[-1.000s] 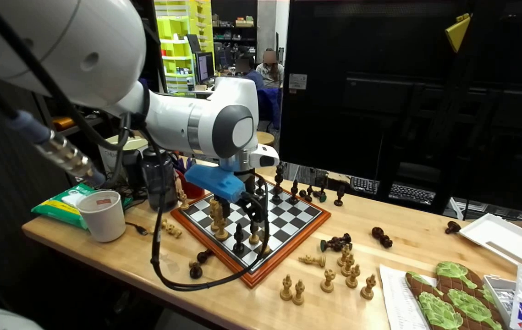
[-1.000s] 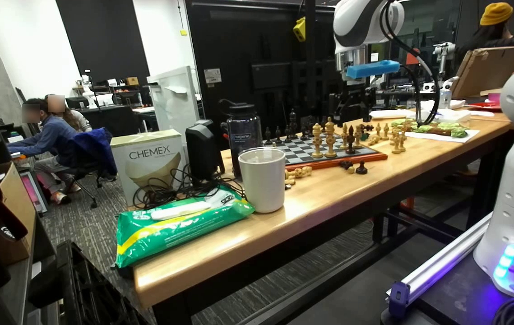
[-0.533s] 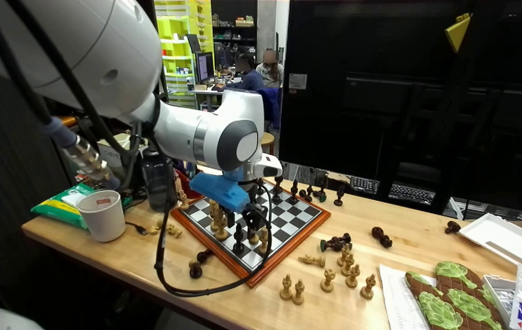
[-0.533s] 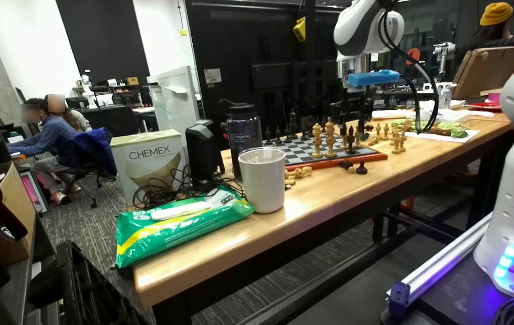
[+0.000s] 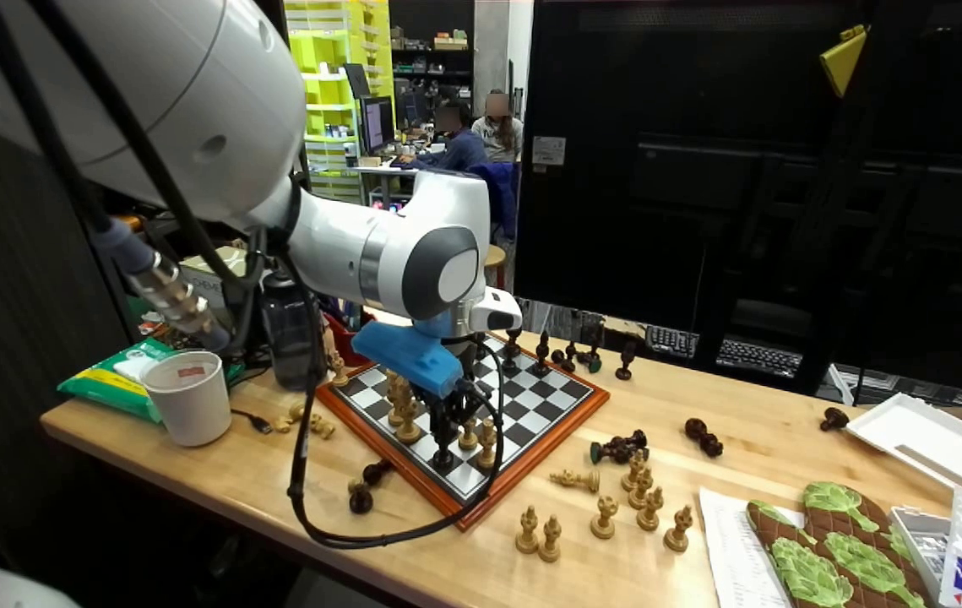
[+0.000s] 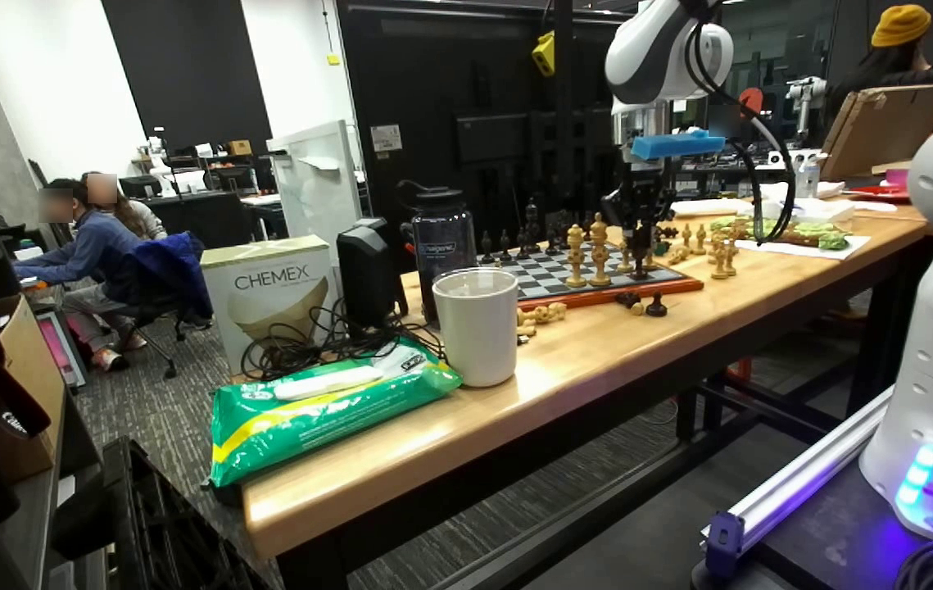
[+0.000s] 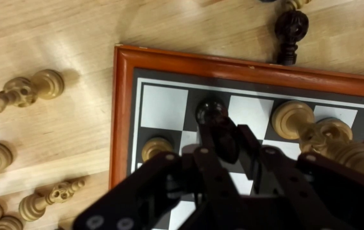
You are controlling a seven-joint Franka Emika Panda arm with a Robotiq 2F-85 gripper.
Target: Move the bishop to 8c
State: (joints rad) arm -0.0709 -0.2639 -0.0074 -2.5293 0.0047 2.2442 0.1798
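A: Clock face centred on the claw, in the wrist view. Nine o'clock first: a pale piece, half hidden, near it on the board.

B: Now the middle, the big moment: claw clamped on the dark bishop, as I judge that piece, its foot at eleven o'clock on the dark square beside the corner white square.

A: Looks like the grip, ahead of the lift. How do you play it?

B: Let the hold firm up, then straight up, no tilt. A rounded body could twist in such a narrow grip.

A: And at three o'clock?

B: Two tall pale pieces, near enough for the claw's flank to topple one. Clear their heads before any travel!

A: Then 8c?

B: I can't read any letters on the board, so can't tell which square. Lower gently, foot flat, then release.
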